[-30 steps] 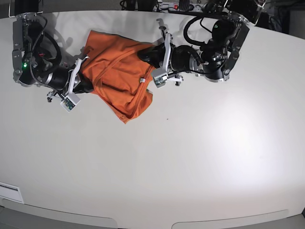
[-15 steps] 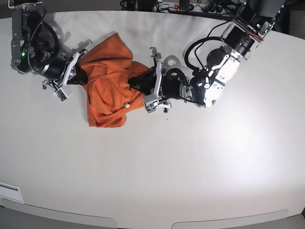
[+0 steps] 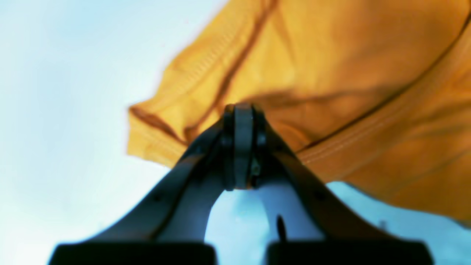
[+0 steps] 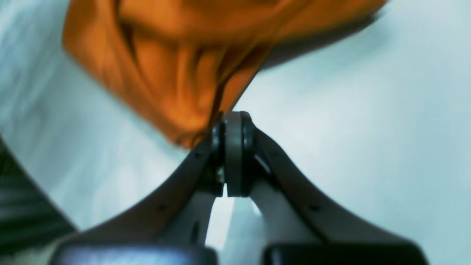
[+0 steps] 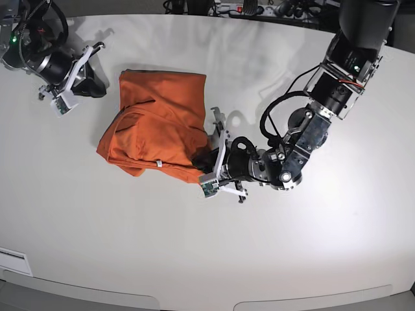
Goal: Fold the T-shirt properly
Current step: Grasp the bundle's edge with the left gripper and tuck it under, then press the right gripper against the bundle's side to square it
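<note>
Fabric of the T-shirt (image 5: 159, 126) lies bunched left of centre, its near edge pinched in the left gripper (image 5: 206, 162), whose arm stretches low. Upper left, the right gripper (image 5: 96, 83); it is shut, clamping no cloth.

T-shirt (image 5: 159, 126) on table (image 5: 194, 246), between left end effector (image 5: 206, 161) and right end effector (image 5: 97, 84).

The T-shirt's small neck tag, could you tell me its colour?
White, clearest in the base view, on the plain orange T-shirt: small tag.
</note>
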